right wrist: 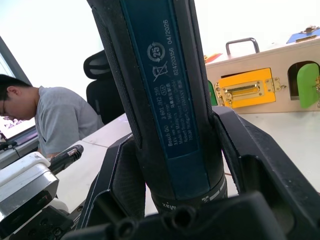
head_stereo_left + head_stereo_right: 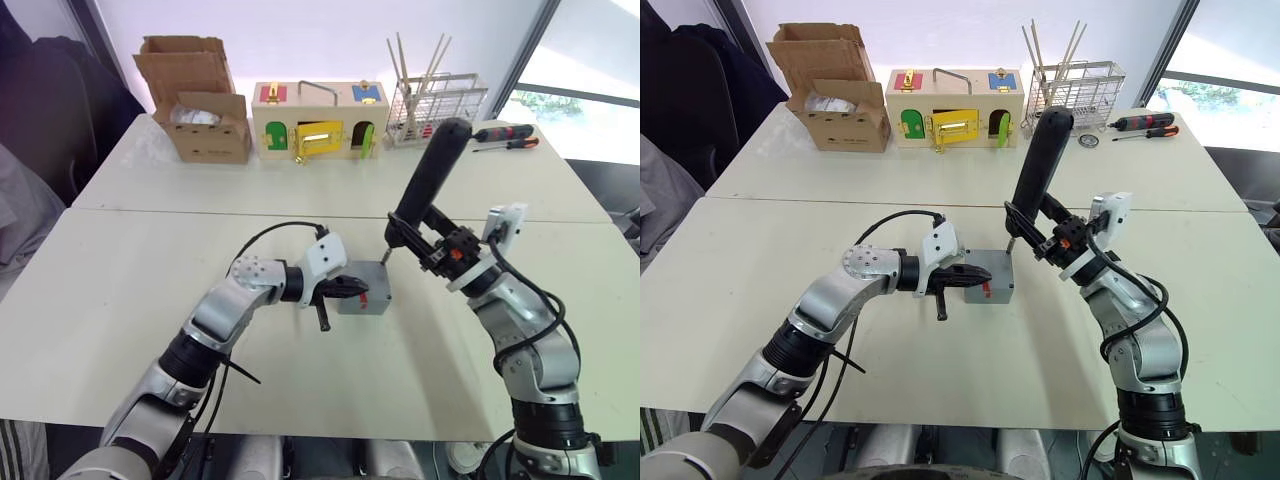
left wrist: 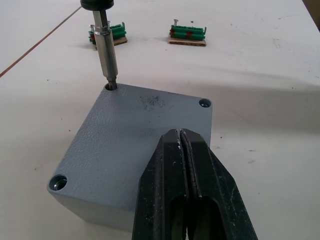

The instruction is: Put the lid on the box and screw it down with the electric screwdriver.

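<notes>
Driving spot: the bit of the driver (image 3: 106, 50) stands in a corner hole of the lid (image 3: 135, 135), on the corner away from the left claw.
Lid: it sits flat on the box (image 2: 364, 298), closing it; two more corner holes show in the left wrist view.
Box: it stands on the white counter (image 2: 130, 300), between both arms, with a red mark on the near side.
Left claw (image 3: 181, 137): its fingers are pressed together with no gap, and the tips lie on top of the lid near its edge.
Right claw (image 2: 437, 243): it grips the lower part of the driver body, one finger on each side; the driver leans, its top pointing away from the robot.
Far counter: a cardboard box (image 2: 205, 125), a wooden box (image 2: 320, 120) with coloured doors, a wire rack (image 2: 435, 105).
</notes>
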Motion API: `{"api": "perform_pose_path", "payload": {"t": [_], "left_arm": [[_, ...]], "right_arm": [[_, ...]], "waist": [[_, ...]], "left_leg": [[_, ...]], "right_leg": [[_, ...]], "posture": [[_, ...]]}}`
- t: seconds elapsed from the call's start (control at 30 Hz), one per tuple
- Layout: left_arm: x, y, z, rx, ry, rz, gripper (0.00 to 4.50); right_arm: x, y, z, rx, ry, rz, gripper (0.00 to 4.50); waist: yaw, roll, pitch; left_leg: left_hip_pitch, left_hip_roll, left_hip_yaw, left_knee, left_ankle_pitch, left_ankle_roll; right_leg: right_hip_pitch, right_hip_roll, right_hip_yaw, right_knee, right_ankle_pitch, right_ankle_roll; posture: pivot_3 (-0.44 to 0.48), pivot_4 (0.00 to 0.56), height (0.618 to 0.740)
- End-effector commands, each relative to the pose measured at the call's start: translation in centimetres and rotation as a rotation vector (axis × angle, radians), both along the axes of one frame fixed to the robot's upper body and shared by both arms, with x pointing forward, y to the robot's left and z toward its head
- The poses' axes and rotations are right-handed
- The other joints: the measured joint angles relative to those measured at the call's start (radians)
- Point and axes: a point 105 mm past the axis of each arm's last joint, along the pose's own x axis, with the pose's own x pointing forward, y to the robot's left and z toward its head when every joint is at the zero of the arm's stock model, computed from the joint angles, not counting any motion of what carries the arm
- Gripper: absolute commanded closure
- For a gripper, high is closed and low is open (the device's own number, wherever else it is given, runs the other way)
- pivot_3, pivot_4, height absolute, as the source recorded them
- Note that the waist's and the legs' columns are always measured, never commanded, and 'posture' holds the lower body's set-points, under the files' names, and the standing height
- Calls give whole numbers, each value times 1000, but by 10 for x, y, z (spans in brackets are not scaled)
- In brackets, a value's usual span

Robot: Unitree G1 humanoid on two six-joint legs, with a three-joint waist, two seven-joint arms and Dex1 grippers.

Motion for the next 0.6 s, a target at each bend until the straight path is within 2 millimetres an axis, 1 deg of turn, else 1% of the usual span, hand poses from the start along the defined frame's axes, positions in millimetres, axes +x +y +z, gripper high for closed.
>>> {"api": "perform_pose_path", "payload": {"t": [0.03, 0.4, 0.6], "left_arm": [[-2, 1, -8, 21, 21, 6, 4500], [-1, 1, -7, 20, 15, 11, 4500], [-1, 1, -8, 20, 15, 13, 4500]], "right_arm": [[0, 14, -52, -52, 207, 50, 2542], [3, 21, -54, -71, 207, 60, 2542], [4, 15, -61, -46, 229, 22, 2542]], "waist": [[0, 0, 0], [0, 0, -3], [0, 0, -4]], "left_leg": [[0, 0, 0, 0, 0, 0], [1, 0, 0, -7, 1, -1], [1, 0, 0, -8, 1, -1]], "right_leg": [[0, 0, 0, 0, 0, 0], [0, 0, 0, -5, 0, 0], [-1, 0, 0, -6, 0, 0]], "posture": [[0, 150, 731], [0, 150, 731], [0, 150, 731]]}}
